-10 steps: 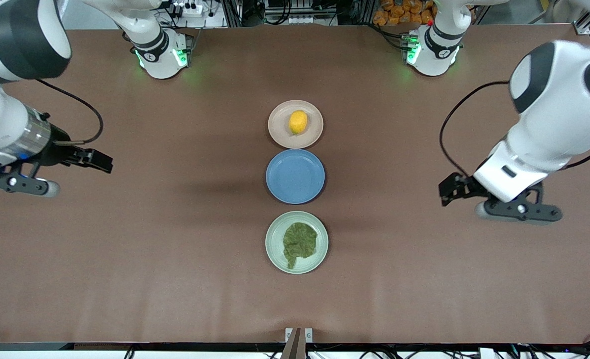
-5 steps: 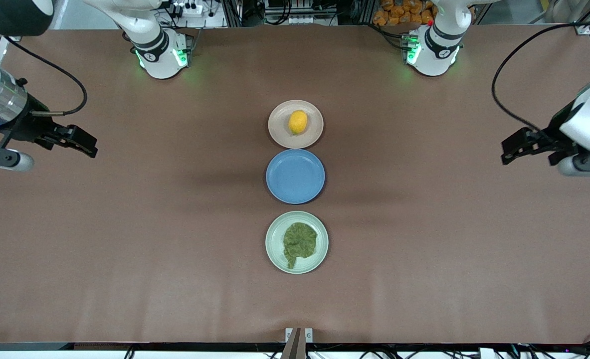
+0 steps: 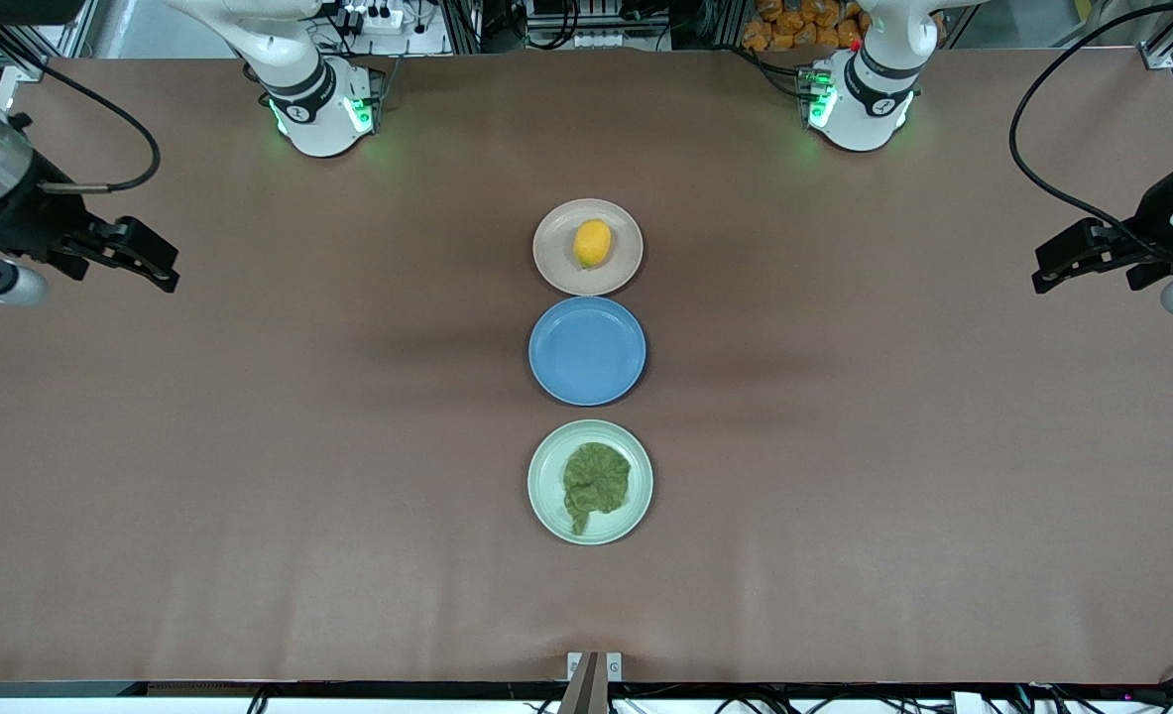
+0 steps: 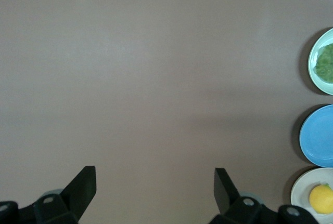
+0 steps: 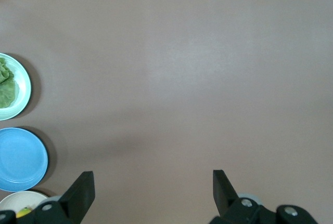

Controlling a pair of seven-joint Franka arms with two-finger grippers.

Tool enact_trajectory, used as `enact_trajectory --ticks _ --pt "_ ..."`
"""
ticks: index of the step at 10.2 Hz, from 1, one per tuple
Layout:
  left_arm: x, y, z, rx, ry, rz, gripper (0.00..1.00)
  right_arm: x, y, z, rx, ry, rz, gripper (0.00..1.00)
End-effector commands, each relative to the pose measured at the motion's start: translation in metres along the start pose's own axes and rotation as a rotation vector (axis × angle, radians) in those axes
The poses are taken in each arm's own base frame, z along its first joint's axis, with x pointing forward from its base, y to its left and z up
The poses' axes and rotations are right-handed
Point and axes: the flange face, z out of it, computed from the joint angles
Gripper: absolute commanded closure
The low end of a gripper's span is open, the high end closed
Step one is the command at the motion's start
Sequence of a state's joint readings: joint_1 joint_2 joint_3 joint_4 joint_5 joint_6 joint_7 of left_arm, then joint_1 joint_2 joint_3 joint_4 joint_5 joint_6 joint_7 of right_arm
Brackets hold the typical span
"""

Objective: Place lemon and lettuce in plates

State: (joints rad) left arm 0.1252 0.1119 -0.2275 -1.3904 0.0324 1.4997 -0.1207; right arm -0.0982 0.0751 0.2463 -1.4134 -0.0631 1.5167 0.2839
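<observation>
The lemon [image 3: 592, 243] lies on the beige-pink plate [image 3: 552, 260], the plate farthest from the front camera. The lettuce [image 3: 594, 481] lies flat on the mint green plate [image 3: 542, 483], the nearest one. My left gripper [image 3: 1048, 266] hangs open and empty over bare table at the left arm's end. My right gripper [image 3: 164, 264] hangs open and empty over the right arm's end. The left wrist view shows its gripper [image 4: 154, 174] with the lemon [image 4: 321, 198] and lettuce [image 4: 326, 63] far off. The right wrist view shows its gripper [image 5: 152, 174] and the lettuce [image 5: 5, 86].
A blue plate [image 3: 587, 350] with nothing on it sits between the two other plates. The three plates form a row down the middle of the brown table. Both robot bases [image 3: 320, 109] stand along the table edge farthest from the front camera.
Both arms have drawn away from the plates toward their own ends of the table, grippers still open. Lemon, lettuce and plates have not moved.
</observation>
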Motion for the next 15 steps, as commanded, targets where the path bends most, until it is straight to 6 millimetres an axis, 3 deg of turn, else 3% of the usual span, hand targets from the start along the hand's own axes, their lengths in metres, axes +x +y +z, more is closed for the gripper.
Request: enact_trajectory --ticks 1,9,15 --pt "-0.010 -0.003 -0.002 -0.015 -0.023 -0.011 0.00 -0.009 0.011 -0.005 0.016 0.001 -0.002 0.00" --pt "-0.013 -0.016 -0.007 -0.002 -0.013 -0.013 0.00 -0.010 0.011 -0.008 0.015 0.002 0.002 0.00" --pt "-0.011 -0.012 -0.009 -0.005 -0.005 -0.006 0.00 -0.012 0.012 -0.004 0.008 -0.013 0.002 0.00"
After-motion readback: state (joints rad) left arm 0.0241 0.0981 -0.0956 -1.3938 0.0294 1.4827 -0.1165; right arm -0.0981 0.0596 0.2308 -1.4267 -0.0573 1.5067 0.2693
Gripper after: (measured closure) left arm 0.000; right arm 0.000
